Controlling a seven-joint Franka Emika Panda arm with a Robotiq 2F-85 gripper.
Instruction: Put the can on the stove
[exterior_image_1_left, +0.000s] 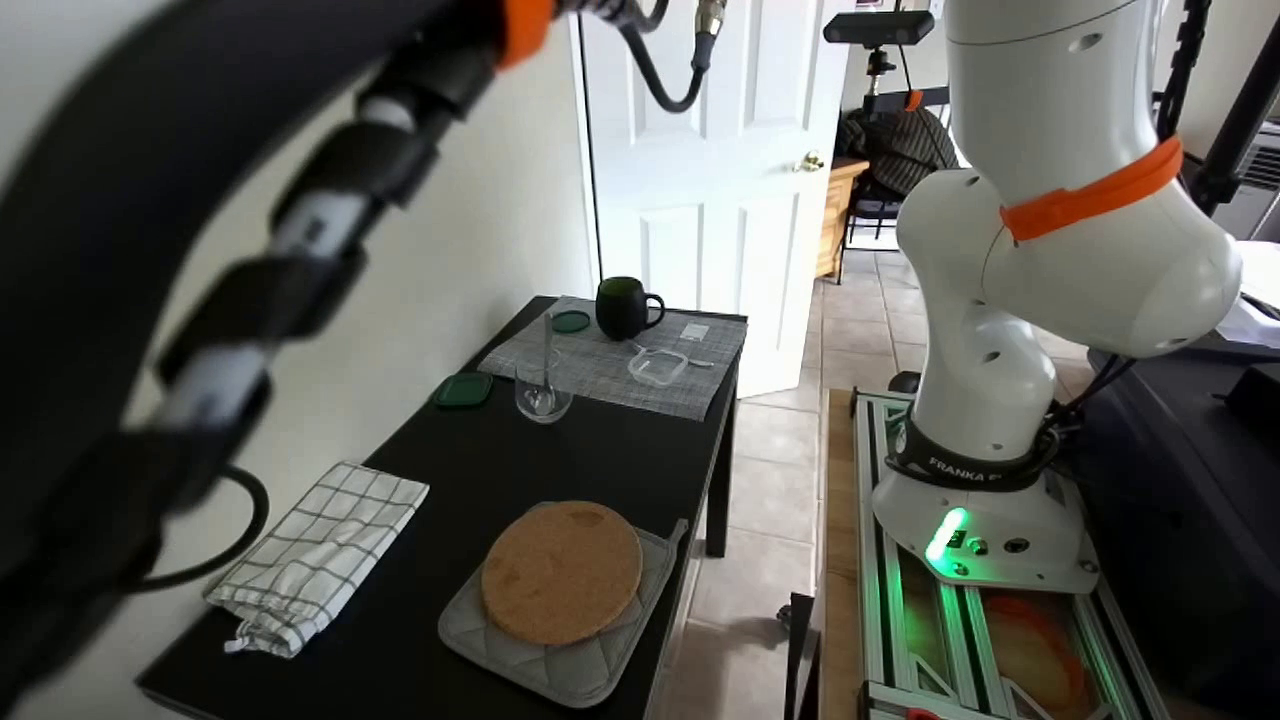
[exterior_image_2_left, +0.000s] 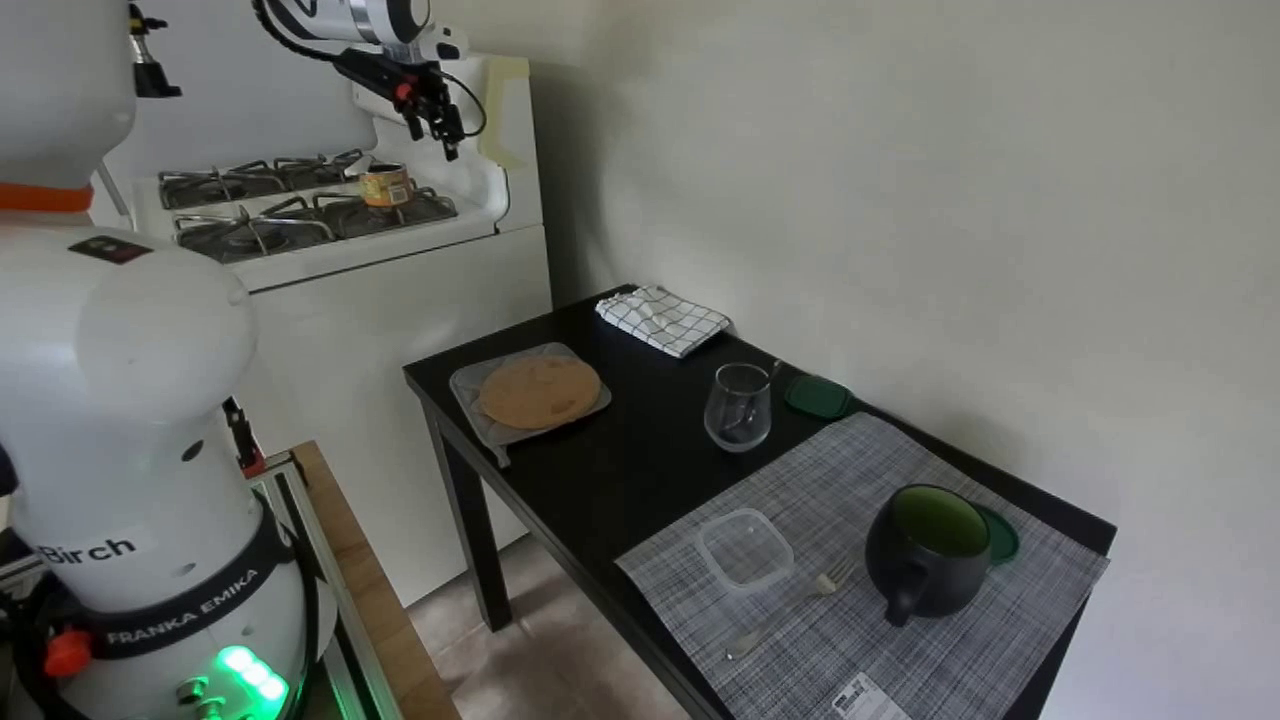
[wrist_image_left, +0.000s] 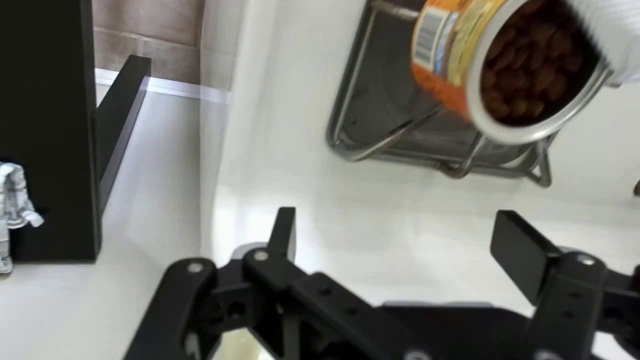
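Can (exterior_image_2_left: 386, 187) on the stove (exterior_image_2_left: 480, 330), gripper (wrist_image_left: 400, 245) hanging clear of it

The can stands upright on a burner grate (wrist_image_left: 385, 142) of the white stove, its mouth open and its orange, labelled side in plain view. In an exterior view the gripper hangs above it and off to its right, fingertips (exterior_image_2_left: 451, 150) pointing downward, with a visible gap between the two.

The wrist view tells the same: the can lies out past the fingertips, in the upper right of that view, touched by neither finger. It is not centred between them but lines up more with the finger on the view's right. The gripper is released, its fingers (wrist_image_left: 522, 255) spread wide, and only the white stove top shows between them.

Seen from the wrist, the can's round rim rings brown, bean-like contents (wrist_image_left: 530, 80). A pale, ridged lid (wrist_image_left: 610, 35) stands raised at the rim, partly cut off by the view's edge and partly blurred. Bars of the grate pass beneath the can, though its base is hidden here.

Near the stove, a black table (exterior_image_2_left: 630, 490) in both exterior views carries a cork-coloured disc (exterior_image_1_left: 560, 575) on a grey pad (exterior_image_1_left: 575, 672), a checked cloth (exterior_image_2_left: 665, 320), a clear glass (exterior_image_2_left: 738, 420) and, on a grey mat (exterior_image_2_left: 830, 500), a dark mug (exterior_image_2_left: 920, 570).
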